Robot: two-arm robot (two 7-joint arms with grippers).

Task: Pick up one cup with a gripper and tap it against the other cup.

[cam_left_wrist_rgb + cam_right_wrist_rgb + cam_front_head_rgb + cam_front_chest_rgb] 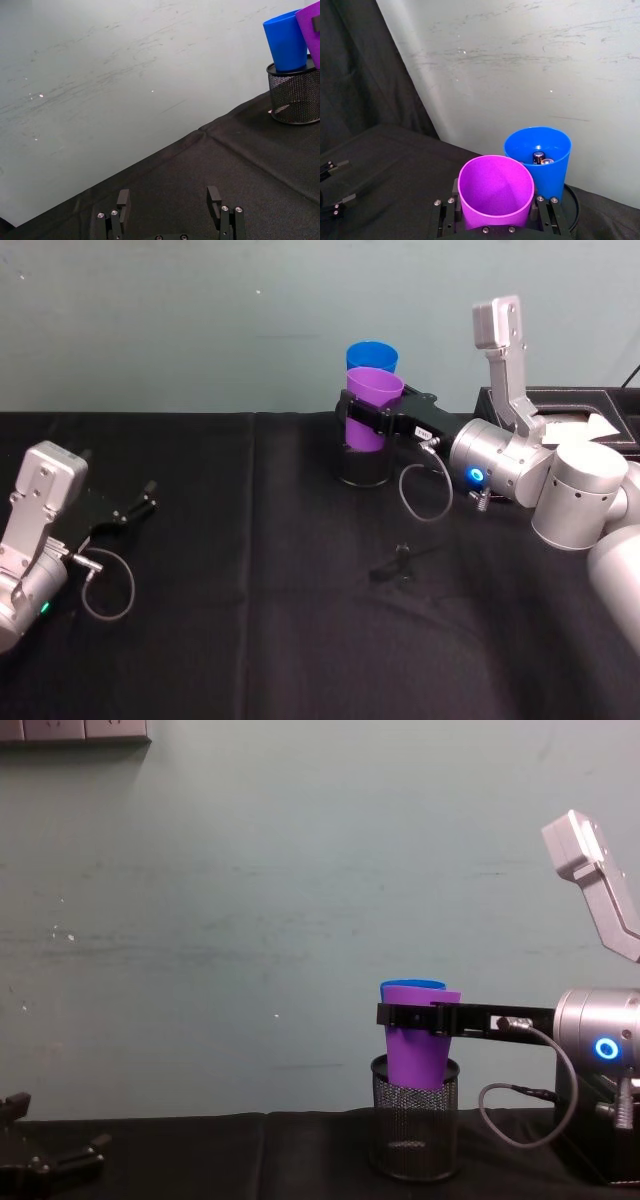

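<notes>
The right gripper (372,420) was clamped around the purple cup (370,408), holding it upright above the mesh pen holder (414,1130), pressed close beside the blue cup (542,159) standing on top, seemingly for the tap. The left gripper (170,206) lay open, idle, well apart.

2 cups at the far middle of the black worktop (250,640), the purple one held.

The purple plastic tumbler (371,405) is upright, smooth and tapered, empty, clamped below its rim by the right gripper (368,418). The blue plastic tumbler (540,160) stands upright just behind it on an upturned black wire-mesh pen holder (414,1130), batteries inside; whether the 2 touch is unclear.
</notes>
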